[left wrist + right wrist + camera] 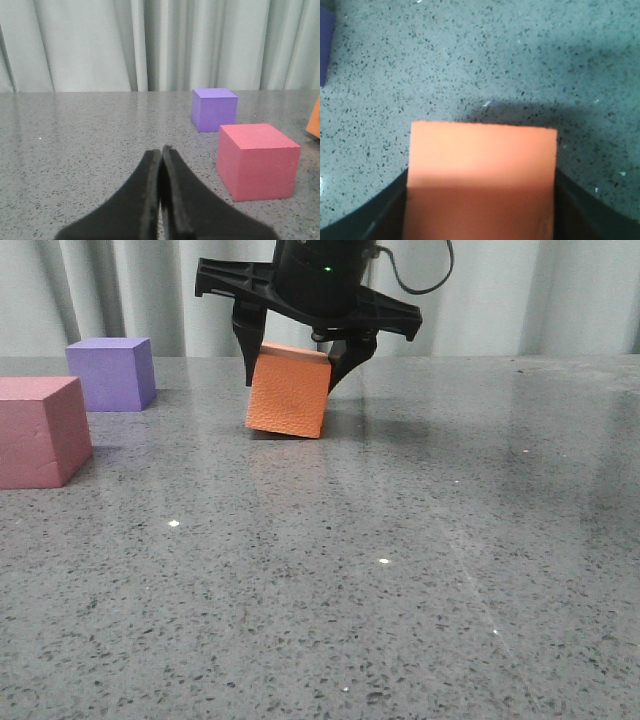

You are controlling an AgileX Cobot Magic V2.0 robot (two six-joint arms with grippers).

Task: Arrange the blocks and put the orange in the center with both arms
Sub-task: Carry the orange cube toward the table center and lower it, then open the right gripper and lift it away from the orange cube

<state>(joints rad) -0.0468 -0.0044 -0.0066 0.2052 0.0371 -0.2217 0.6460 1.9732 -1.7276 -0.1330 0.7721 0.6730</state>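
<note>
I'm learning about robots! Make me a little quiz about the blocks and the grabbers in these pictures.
1. True or false: the orange block sits flat on the table.
2. Which block is farthest back: A purple, B pink, C orange?
3. Fill in: the left gripper is ____.

Key:
1. False. It is tilted, and the right gripper has its fingers on both sides of it.
2. A.
3. Shut, holding nothing.
</note>
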